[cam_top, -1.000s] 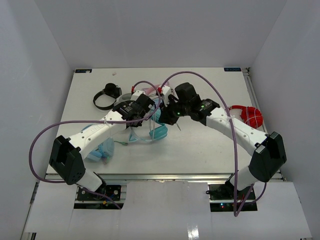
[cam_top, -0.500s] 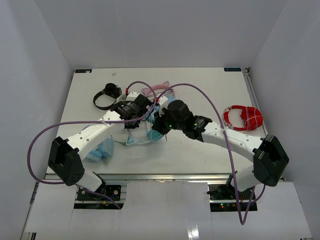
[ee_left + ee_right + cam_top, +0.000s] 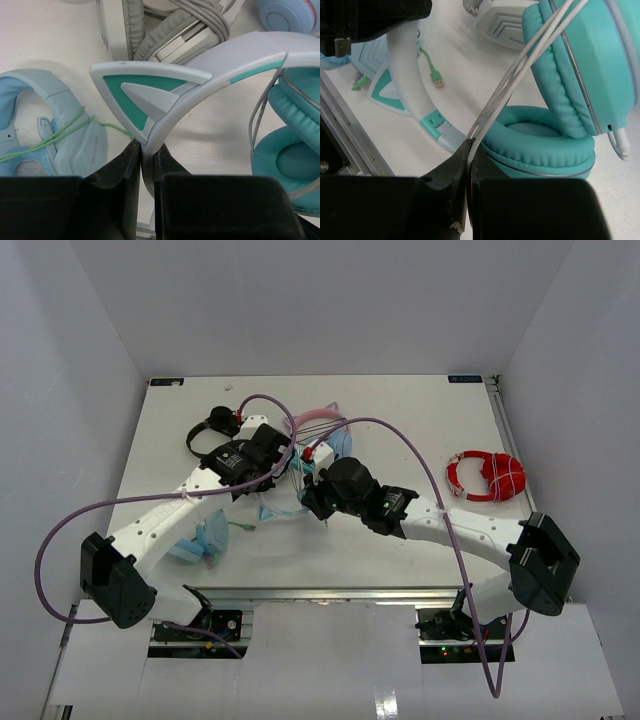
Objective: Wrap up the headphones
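The headphones (image 3: 220,65) have a white headband, a teal cat ear (image 3: 145,92) and turquoise ear cups (image 3: 540,142). My left gripper (image 3: 146,150) is shut on the headband just below the cat ear and holds the pair above the table. In the right wrist view, several strands of the thin white cable (image 3: 520,65) run across the upper ear cup (image 3: 580,60). My right gripper (image 3: 470,147) is shut on the cable right beside the lower cup. From above, both grippers meet over the teal pair (image 3: 285,505) at the table's middle left.
A light-blue pair (image 3: 45,130) with a green cable (image 3: 65,130) lies at the near left. A grey-white pair (image 3: 170,30) with its cable wound round it, a pink-banded pair (image 3: 320,418) and black headphones (image 3: 212,430) lie behind. A red pair sits at the right.
My right gripper has swung left and toward the near edge, carrying the cable round the ear cups. The left gripper has risen slightly with the headband.
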